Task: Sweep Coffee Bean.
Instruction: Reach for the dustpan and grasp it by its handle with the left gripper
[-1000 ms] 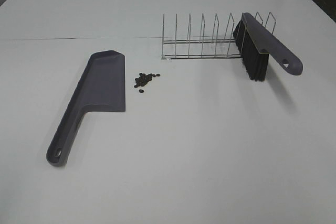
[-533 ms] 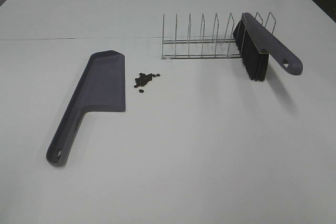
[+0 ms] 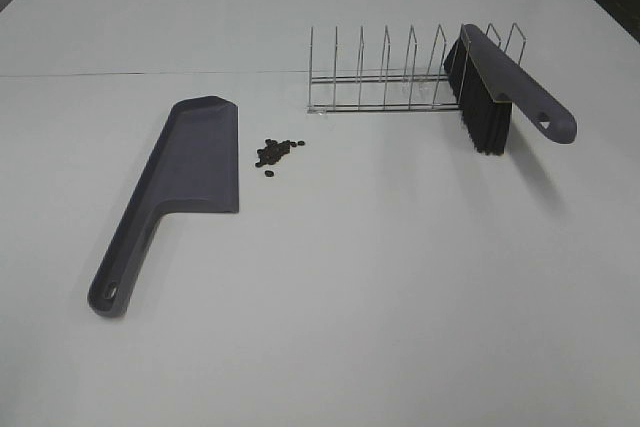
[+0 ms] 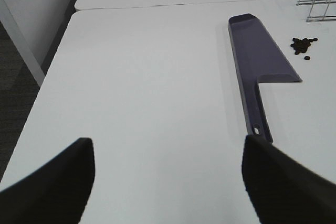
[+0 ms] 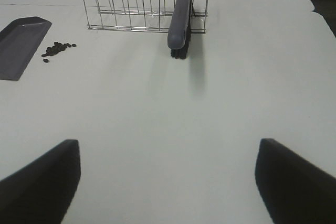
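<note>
**Coffee bean (image 3: 277,152) pile unswept, both my pincers empty**

From the high camera, the coffee bean heap sits loose on the white table (image 3: 400,287). It is just beside the dustpan (image 3: 190,162), at about three o'clock from its pan, and not touching it. The brush (image 3: 505,77) leans in the wire rack (image 3: 370,82), well apart from the beans, at their two o'clock. Neither tool is lifted, so I judge the job not yet begun. Fetching the brush, steadying the dustpan and sweeping are all left to do.

From my left wrist, my left pincer (image 4: 165,150) stands spread wide with nothing between its fingers. The dustpan's handle points back toward me, and the beans lie off the pan's long side.

From my right wrist, my right pincer (image 5: 168,150) gapes likewise and holds nothing. The brush waits ahead with its handle toward me and its bristles down. The rack's wire prongs flank it and may snag it as I lift.
</note>
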{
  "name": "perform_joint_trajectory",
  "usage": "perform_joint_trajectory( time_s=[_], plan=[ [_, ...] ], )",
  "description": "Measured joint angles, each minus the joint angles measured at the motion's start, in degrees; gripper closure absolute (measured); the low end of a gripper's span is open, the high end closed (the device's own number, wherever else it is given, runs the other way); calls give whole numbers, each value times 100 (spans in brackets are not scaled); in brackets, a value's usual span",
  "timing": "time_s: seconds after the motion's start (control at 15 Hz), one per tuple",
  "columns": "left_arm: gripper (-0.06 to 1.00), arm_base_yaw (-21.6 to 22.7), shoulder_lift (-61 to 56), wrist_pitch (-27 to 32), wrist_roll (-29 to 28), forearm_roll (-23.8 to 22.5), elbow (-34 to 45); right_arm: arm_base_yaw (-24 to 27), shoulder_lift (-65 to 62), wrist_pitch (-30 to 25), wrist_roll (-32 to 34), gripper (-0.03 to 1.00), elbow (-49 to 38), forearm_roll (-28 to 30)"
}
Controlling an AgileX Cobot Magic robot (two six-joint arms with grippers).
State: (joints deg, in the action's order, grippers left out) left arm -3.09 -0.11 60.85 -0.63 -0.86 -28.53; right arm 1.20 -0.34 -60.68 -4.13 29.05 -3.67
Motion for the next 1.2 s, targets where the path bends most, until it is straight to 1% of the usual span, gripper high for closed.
perform_joint_trajectory(
  time_s=[1.2],
  plan=[
    [24,0,0,0,0,0,0,0,0,0,0,20,0,0]
  ],
)
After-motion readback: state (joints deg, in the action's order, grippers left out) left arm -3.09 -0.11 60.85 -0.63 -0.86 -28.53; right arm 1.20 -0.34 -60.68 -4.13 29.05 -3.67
